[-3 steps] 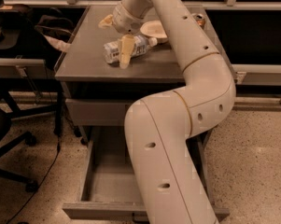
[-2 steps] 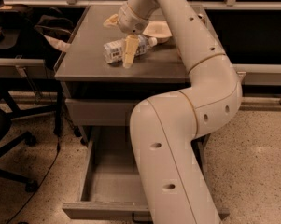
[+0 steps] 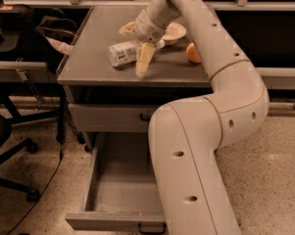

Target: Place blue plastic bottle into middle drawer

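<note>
While poised over the grey cabinet top point(image 3: 88, 65), gripper point(image 3: 136, 45): jaws spread apart.
Bottle: small clear blue plastic bottle point(image 3: 122, 54), on its side between the jaws.
Drawer: wide grey metal middle drawer point(image 3: 112, 222), pulled out, well below the jaws.

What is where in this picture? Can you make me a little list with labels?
bottle: blue plastic bottle, lying on its side on the cabinet top
gripper: gripper down at the bottle, fingers spread, one on each side
middle drawer: middle drawer pulled open below, partly hidden by the arm
upper drawer: upper drawer shut
also on top: pale bowl, orange round thing
</note>
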Motion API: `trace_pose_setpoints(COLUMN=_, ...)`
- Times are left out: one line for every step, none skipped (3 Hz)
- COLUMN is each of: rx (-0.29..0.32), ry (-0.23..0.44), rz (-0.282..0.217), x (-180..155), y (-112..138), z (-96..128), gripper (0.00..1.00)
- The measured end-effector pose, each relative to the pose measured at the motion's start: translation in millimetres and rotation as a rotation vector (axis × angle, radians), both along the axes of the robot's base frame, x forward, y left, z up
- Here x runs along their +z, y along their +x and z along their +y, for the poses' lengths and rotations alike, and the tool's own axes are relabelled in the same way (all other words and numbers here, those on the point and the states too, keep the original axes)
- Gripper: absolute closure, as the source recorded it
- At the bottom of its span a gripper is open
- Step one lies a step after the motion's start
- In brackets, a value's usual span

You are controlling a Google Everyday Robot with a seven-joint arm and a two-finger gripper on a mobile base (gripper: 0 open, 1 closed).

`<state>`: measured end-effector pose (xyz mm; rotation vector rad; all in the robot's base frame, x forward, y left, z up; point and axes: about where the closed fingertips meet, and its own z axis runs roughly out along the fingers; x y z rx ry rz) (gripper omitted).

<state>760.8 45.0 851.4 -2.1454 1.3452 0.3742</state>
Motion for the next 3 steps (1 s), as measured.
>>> trace_pose_setpoints(rx=0.0, ry=0.0, rz=0.0, x=0.0, y=0.0, z=0.0, gripper=0.0)
trace_pose_setpoints(rx=0.0, ry=0.0, rz=0.0, x=0.0, y=0.0, z=0.0, gripper=0.16)
trace_pose_setpoints(rx=0.0, ry=0.0, rz=0.0, x=0.0, y=0.0, z=0.0, gripper=0.47)
